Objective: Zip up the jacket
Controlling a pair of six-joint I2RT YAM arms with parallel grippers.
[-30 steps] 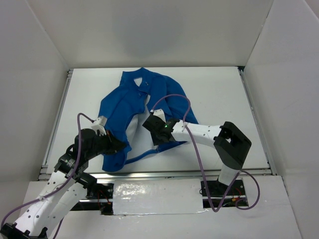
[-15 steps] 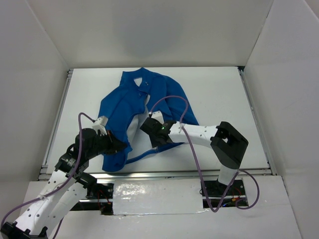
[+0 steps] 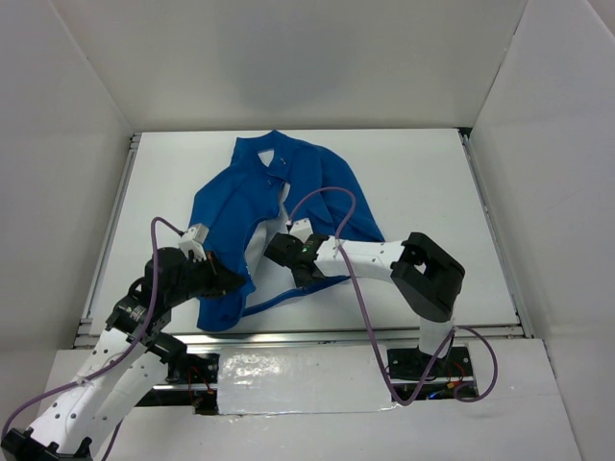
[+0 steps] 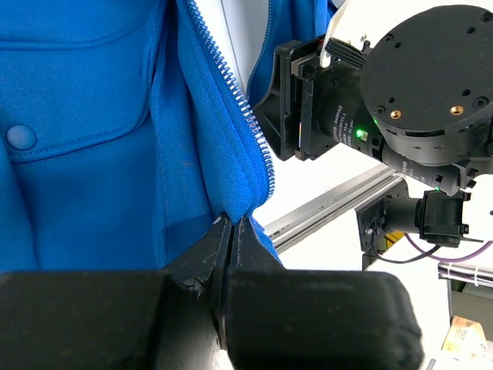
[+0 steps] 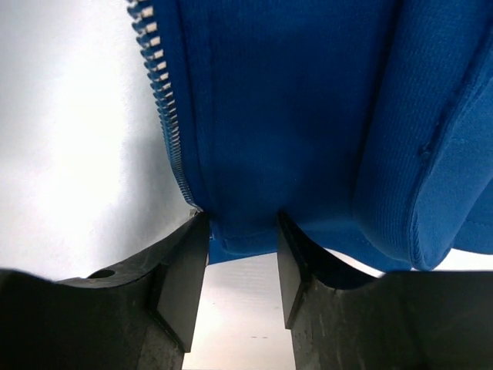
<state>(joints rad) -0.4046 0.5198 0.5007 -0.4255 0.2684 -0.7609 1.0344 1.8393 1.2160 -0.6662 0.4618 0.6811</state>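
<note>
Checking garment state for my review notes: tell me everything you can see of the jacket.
The jacket is royal-blue soft fabric with white lining, crumpled and unzipped on the white table, collar toward the far side. Light zipper teeth edge its open fronts; a snap button shows. The left gripper pinches one front's bottom hem; the right gripper, open, straddles the other's.
</note>
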